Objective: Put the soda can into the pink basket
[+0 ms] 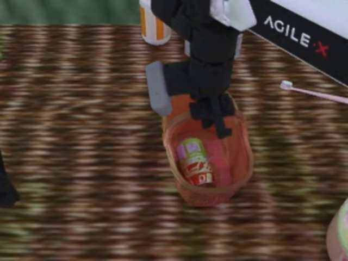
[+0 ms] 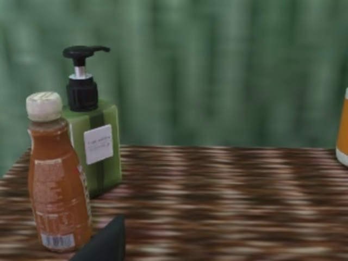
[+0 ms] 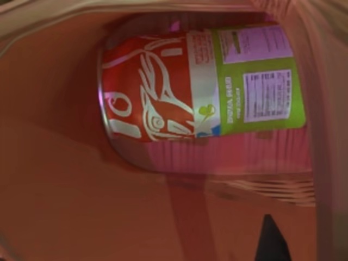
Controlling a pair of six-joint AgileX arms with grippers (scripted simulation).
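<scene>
- Right gripper (image 1: pixel 217 122) hangs over the far half of the pink basket (image 1: pixel 242 174), fingers pointing down; you cannot tell from these views whether they are spread or pressed together, but they hold nothing.
- You find the soda can (image 1: pixel 196 163) already inside the basket, lying on its side on the floor of it, red end toward the near rim. The right wrist view shows the can (image 3: pixel 201 87) apart from the one dark fingertip (image 3: pixel 270 239) that shows.
- Your left gripper sits parked at the table's left edge; its wrist camera looks past a brown sauce bottle (image 2: pixel 57 174) and a green pump dispenser (image 2: pixel 92 141).
- Judging by its look, the can is light, stiff and smooth, so it will likely roll on its side. Should you need it again, pinch across the middle of the body, not the ends.
- The placing looks done; lift clear of the basket's handle (image 1: pixel 220 157).
</scene>
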